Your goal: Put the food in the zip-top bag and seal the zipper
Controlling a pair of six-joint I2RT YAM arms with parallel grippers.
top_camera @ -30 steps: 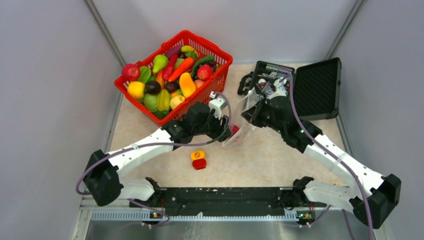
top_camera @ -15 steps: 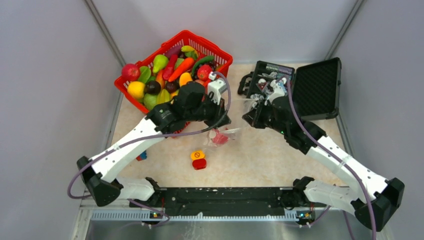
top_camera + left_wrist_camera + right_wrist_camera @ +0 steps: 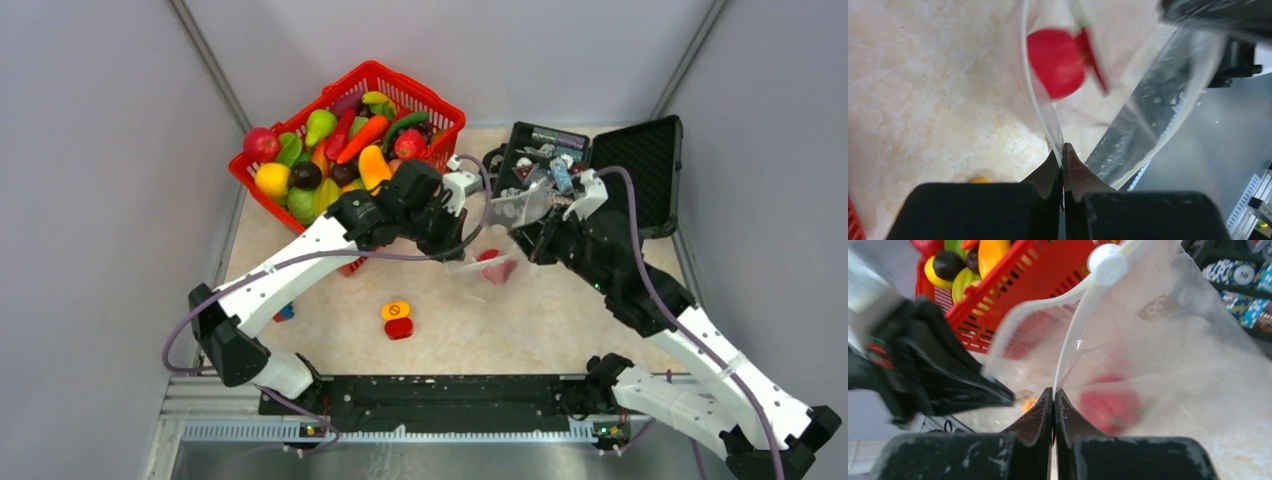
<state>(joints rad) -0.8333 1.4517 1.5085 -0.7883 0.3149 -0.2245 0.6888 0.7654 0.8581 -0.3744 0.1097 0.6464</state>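
The clear zip-top bag (image 3: 487, 243) hangs between my two grippers above the table. Two red food pieces lie inside it, visible through the plastic as a round red piece (image 3: 1055, 62) and a blurred red shape (image 3: 1108, 405). My left gripper (image 3: 1063, 148) is shut on the bag's mouth edge, where the whitish zipper (image 3: 1030, 95) runs up from the jaws. My right gripper (image 3: 1053, 391) is shut on the zipper (image 3: 1068, 330) of the opposite edge, below its white slider (image 3: 1107, 264). The other food (image 3: 335, 150) fills the red basket.
The red basket (image 3: 440, 105) stands at the back left, close behind the left arm. An open black hard case (image 3: 640, 175) with small items sits at the back right. An orange-and-red button block (image 3: 397, 320) and a blue-and-red brick (image 3: 285, 313) lie on the table.
The left gripper shut on the bag's edge. The bag has risen off the table and the right arm has shifted right.
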